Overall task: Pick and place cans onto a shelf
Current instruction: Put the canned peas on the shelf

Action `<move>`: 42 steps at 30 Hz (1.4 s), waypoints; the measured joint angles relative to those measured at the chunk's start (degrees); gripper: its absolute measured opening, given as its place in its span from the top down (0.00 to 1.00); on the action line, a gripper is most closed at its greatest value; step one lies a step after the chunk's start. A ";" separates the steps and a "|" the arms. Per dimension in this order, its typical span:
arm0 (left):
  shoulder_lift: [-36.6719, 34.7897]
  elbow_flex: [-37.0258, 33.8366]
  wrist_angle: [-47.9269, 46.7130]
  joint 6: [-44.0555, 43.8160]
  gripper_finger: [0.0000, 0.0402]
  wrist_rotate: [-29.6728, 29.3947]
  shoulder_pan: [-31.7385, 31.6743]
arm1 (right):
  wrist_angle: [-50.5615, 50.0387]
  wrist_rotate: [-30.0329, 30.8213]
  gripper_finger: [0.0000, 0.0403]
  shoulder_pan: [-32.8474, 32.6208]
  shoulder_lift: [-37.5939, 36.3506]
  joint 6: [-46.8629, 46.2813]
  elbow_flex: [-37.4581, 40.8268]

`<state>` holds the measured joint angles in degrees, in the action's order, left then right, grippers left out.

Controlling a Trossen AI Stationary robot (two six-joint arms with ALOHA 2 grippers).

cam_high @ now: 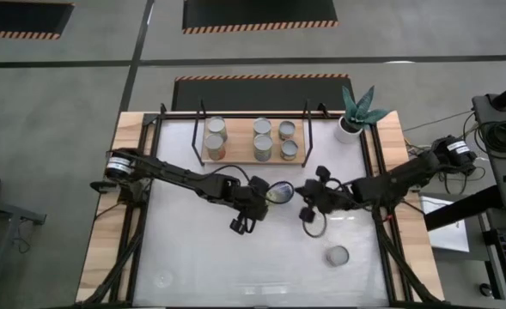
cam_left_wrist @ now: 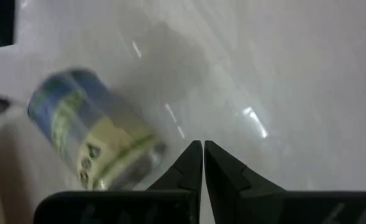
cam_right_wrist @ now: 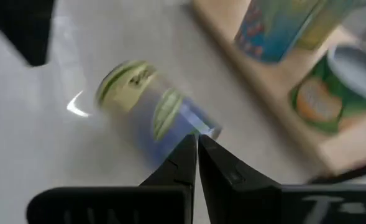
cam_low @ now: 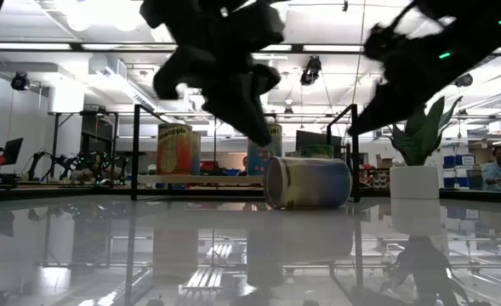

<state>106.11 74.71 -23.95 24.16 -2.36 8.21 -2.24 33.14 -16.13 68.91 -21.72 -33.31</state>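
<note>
A small cylindrical tin can with a blue, green and cream label [cam_high: 279, 192] lay on its side on the glossy white desk [cam_high: 201, 257], between the 2 arms and just in front of the light wooden shelf framed by thin black rods [cam_high: 235, 156]. The left claw [cam_high: 263, 194] sat just beside the can's left end, its fingers [cam_left_wrist: 189, 165] pressed together on nothing, the can lying free next to them. The right claw [cam_high: 305, 192] hung just to the can's right, its fingers [cam_right_wrist: 184, 163] likewise pressed together and empty. On the shelf stood 6 upright tin cans with silvery-grey lids [cam_high: 261, 127]: 2 at the left and 4 toward the right. Another upright silvery-lidded can [cam_high: 337, 256] stood alone on the desk, well apart, nearer the front right. A white plant pot with green spiky leaves [cam_high: 350, 127] stood just right of the shelf.
</note>
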 joint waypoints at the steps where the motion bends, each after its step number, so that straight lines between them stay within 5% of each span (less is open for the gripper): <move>1: -0.63 -0.66 -0.35 -0.17 1.00 -0.21 -0.15 | 1.98 -0.12 0.98 1.50 0.91 2.07 -0.21; 6: -6.25 -5.91 2.43 -1.38 1.00 -0.22 -0.75 | 4.18 -6.83 0.98 8.18 4.40 11.99 -3.51; 12: -14.55 -16.17 12.35 -4.17 1.00 -3.09 -0.92 | -2.73 -23.05 0.93 12.95 6.08 17.93 -12.45; 23: -29.28 -32.44 30.65 -7.14 1.00 -5.26 -0.92 | -33.21 -25.65 0.40 14.31 21.30 27.17 -34.72; 30: -35.06 -36.88 34.41 -7.66 1.00 -5.23 -0.92 | -42.72 -25.83 0.14 15.03 32.41 30.82 -44.76; 35: -36.69 -38.55 35.06 -8.43 1.00 -5.23 -0.92 | -43.60 -25.70 0.12 15.28 37.70 32.10 -46.77; 42: -36.69 -38.86 35.39 -8.82 1.00 -5.21 -0.92 | -42.13 -26.08 0.28 15.41 38.37 31.57 -46.12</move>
<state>69.43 35.85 11.44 15.34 -7.57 7.29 -44.37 7.05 -0.73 107.28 9.85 -79.43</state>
